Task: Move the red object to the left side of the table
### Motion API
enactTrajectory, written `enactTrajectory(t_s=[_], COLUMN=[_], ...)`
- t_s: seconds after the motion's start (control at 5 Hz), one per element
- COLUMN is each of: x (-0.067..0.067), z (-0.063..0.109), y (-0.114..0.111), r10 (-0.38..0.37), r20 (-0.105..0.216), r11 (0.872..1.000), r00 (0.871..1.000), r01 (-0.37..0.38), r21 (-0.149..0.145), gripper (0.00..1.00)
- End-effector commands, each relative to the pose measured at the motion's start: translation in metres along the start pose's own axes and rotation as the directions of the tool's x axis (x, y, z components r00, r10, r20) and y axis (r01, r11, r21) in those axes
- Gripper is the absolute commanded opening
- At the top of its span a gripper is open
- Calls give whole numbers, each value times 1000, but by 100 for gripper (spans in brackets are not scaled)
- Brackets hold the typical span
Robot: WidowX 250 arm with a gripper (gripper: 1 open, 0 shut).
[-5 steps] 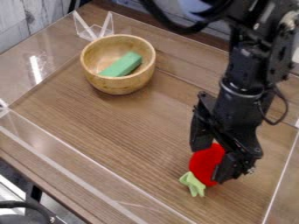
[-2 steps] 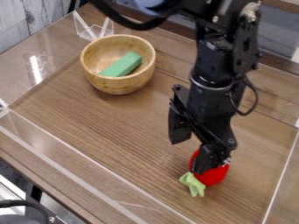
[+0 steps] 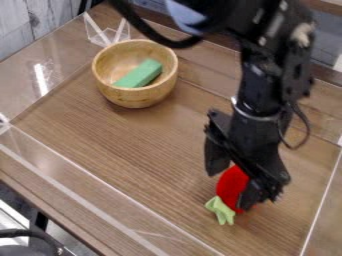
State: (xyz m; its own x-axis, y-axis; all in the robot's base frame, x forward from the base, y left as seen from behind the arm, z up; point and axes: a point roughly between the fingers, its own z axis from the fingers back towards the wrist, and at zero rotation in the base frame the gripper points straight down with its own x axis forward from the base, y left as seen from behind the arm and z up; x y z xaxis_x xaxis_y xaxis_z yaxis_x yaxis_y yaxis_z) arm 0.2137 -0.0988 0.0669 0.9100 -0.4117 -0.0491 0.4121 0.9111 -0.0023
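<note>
red egg-shaped toy strawberry (image 3: 235,184), green stem, between wide jaws on wood-grain tabletop (image 3: 107,150) | round wooden bowl (image 3: 134,92): green block (image 3: 139,74)

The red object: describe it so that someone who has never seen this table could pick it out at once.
On the wood-grain table, look at the near right part, directly under the black gripper, whose open jaws stand on either side of it. The red object is a small toy strawberry with a light green leafy stem; it is the only red thing, far from the wooden bowl holding a green block.
</note>
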Motion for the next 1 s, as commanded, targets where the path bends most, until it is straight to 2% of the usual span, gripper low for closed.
enactTrajectory(t_s=[0.0,0.2,0.4,0.6,0.8], x=[14,17,16,17,20], z=[8,8,14,19,20], y=[15,31,28,20,18], r10=[34,106,45,-47,-71], r20=[39,42,43,49,60], r11=[999,994,999,999,997], r00=[999,993,998,998,996], r01=[-34,-107,-46,47,70], r21=[13,17,13,18,21], gripper=[100,100,100,100,100])
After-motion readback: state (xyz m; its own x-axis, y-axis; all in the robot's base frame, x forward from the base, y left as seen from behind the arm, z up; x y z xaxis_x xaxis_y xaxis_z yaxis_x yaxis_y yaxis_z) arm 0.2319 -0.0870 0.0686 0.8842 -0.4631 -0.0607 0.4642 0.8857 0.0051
